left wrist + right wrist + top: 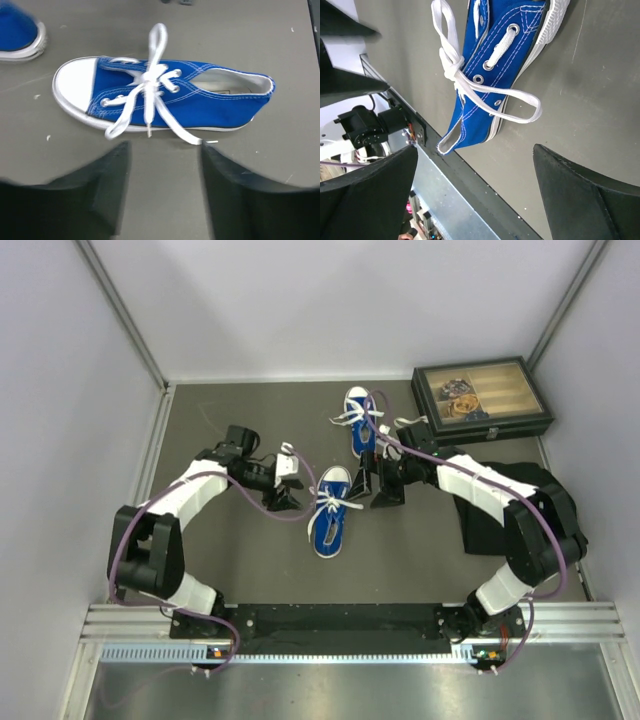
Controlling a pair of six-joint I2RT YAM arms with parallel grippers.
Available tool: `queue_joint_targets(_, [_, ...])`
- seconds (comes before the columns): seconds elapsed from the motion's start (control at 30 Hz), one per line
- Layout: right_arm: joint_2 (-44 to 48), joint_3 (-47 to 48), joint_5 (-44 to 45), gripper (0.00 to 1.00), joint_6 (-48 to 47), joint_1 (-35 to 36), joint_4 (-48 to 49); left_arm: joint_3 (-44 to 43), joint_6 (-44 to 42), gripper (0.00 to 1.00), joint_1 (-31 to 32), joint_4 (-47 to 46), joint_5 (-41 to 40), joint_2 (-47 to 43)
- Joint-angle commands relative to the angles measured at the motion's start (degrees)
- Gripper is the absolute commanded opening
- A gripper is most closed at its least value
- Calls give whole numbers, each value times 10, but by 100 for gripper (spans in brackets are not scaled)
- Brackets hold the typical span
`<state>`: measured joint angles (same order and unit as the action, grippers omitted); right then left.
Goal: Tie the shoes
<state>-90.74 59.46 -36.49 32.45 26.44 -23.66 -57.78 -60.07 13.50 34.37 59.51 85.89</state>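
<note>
One blue sneaker [329, 512] lies mid-table between the two grippers. The left gripper [290, 483] and right gripper [373, 485] sit just beside it, jaws wide, holding nothing. The other sneaker [361, 418] lies farther back, near the glass-lidded box [482, 400]. Gray table [240, 560] stretches to the near edge and the left wall [60, 390].

One shoe [330, 512] at centre, the other shoe [360, 420] behind it, box [480, 400] far right, cloth [495, 520] before it, seemingly apart.

Blue canvas shoes [331, 512], white laces [150, 80] and toe caps [74, 80], dark grey table [250, 560]
</note>
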Motion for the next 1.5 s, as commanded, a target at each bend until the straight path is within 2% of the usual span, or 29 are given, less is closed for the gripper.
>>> queue_joint_targets(0.0, [-7, 29, 7, 97, -28, -8, -6, -13, -109, 46, 37, 13, -20, 14])
queue_joint_targets(0.03, [-9, 25, 8, 97, -27, -11, -6, -14, -104, 30, 43, -4, -27, 25])
queue_joint_targets(0.07, [-13, 21, 4, 97, -24, -18, -4, -17, -102, 27, 50, -10, -44, 31])
queue_joint_targets(0.27, [-19, 1, -22, 96, -13, -46, 8, -17, -89, 26, 86, -58, -73, 67])
queue_joint_targets(0.4, [-23, 2, -24, 96, -15, -51, 5, -5, -49, 36, 94, -115, -98, 77])
queue_joint_targets(0.67, [-29, 3, -31, 96, -9, -52, 9, 5, -25, 39, 99, -156, -113, 86])
queue_joint_targets(0.93, [-33, 2, -29, 95, -12, -52, 4, 12, -40, 28, 113, -144, -96, 89])
queue_joint_targets(1.23, [-37, 1, -31, 95, -12, -52, 1, 16, -42, 28, 123, -140, -98, 95])
queue_joint_targets(1.37, [-38, 0, -31, 95, -13, -52, -1, 13, -36, 32, 127, -142, -98, 99])
queue_joint_targets(1.4, [-38, 0, -30, 95, -13, -52, -1, 12, -36, 25, 129, -142, -98, 100])
queue_joint_targets(1.47, [-38, 0, -29, 95, -14, -52, -2, 8, -27, 17, 128, -142, -100, 102])
